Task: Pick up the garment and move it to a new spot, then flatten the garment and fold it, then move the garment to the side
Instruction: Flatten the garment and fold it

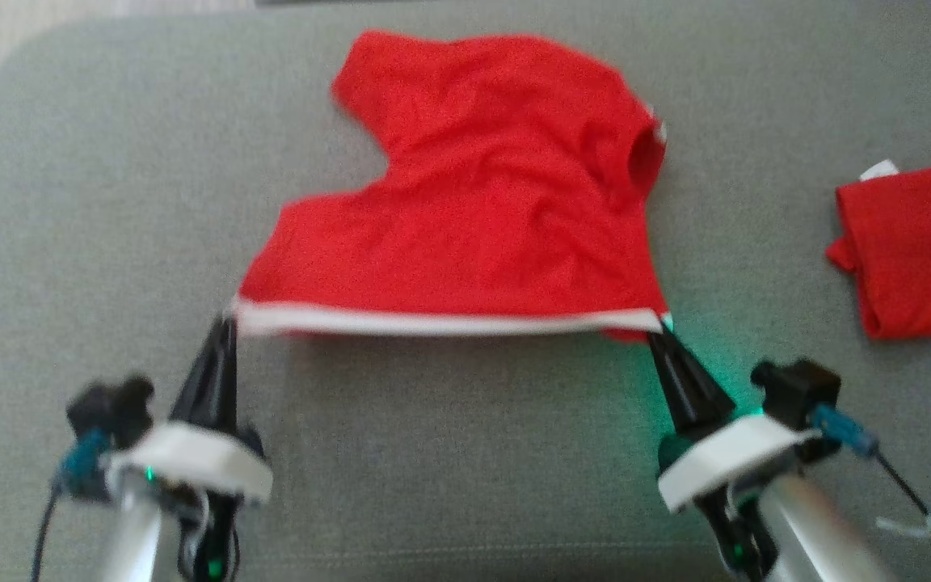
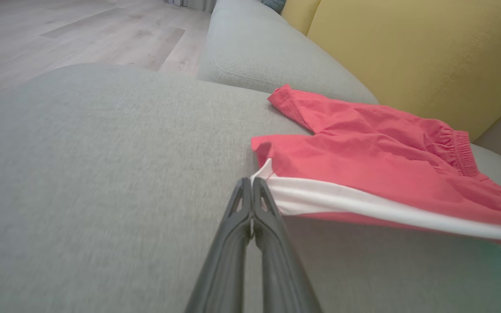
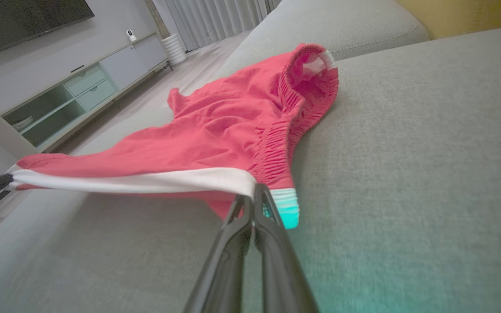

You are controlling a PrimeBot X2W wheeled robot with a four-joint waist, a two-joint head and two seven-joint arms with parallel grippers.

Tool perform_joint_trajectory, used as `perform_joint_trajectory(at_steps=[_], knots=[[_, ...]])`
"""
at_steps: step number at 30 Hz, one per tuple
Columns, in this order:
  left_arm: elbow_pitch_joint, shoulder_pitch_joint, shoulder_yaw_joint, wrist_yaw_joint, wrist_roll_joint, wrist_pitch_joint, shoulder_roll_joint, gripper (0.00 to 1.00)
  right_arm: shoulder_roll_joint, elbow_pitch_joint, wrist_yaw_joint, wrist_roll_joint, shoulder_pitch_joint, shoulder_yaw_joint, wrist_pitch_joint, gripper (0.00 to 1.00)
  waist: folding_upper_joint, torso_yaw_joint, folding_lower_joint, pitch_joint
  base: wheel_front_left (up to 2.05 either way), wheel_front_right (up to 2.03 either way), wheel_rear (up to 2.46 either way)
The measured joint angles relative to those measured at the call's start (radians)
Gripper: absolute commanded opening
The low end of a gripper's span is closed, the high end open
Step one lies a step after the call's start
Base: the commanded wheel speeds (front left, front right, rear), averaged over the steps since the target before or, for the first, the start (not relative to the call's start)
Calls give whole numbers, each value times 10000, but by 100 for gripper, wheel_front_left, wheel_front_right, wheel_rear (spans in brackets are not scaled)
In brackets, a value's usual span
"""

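Red shorts point(image 1: 473, 202) are on the grey sofa seat cushion point(image 1: 110, 202), about mid-cushion. The far part rests on the fabric. The near edge is held up off the cushion.

Orientation: long axis runs left to right across the cushion.
- Elastic waistband point(image 1: 643, 158) is toward the cushion's right side, with its opening facing right.
- The two leg ends point toward the cushion's left side.
- White side stripe point(image 1: 441, 323) forms the near edge and is pulled straight between the two grippers.

Left gripper point(image 1: 227, 319): jaws pressed together on the left end of the stripe. Left wrist view confirms the fingers meet at the tips on the white corner point(image 2: 252, 182).

Right gripper point(image 1: 658, 327): jaws likewise clamped, on the right end of the stripe at the waistband corner point(image 3: 250, 198). A green glow falls on the cushion beside it.

A second red garment point(image 1: 918, 250) lies folded near the cushion's right edge, well apart from the shorts.

Behind the cushion: yellow back cushion point(image 2: 407, 52).

Containers: a low media cabinet point(image 3: 59, 108) stands beyond the cushion's left end, across the floor. It has open shelf bays and two drawers. One bay holds something pale, possibly stacked items, but it is too small to identify.
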Motion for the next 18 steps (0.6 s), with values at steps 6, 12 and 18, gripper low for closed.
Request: perform_joint_trajectory(at_steps=[6,12,18], knots=[[-1379,2127,65,420,6,224,0,0,61,-1655,2,-433,1952,-727,888,0,0,69,0,-916,0,0,0],[-3127,3527,69,861,4,1037,50,0,389,-3501,2,-871,3877,-1409,1916,0,0,240,0,-1649,0,0,0],[-4420,4347,146,1168,4,1653,288,0,688,-4794,2,-1081,5012,-1609,2767,0,0,156,-1,-1920,0,0,0]])
